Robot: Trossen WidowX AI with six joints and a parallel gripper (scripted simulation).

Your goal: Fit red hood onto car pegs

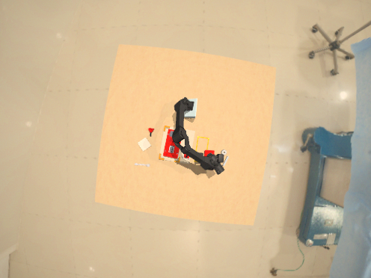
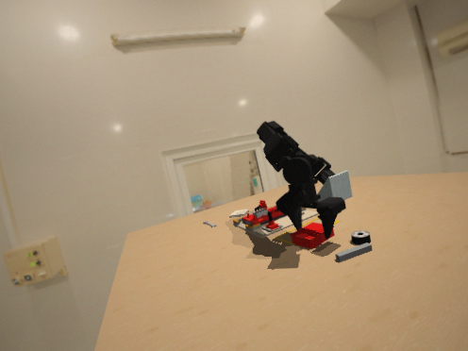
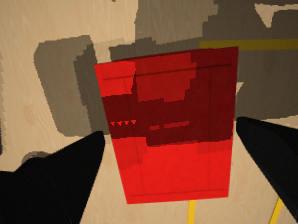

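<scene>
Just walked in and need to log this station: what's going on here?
A single black arm is going for the red hood, which lies on the table beside the car chassis in its jig. The gripper is open and empty, jaws straddling the hood on either side. Nothing is lifted yet; the hood is not on the car.
</scene>
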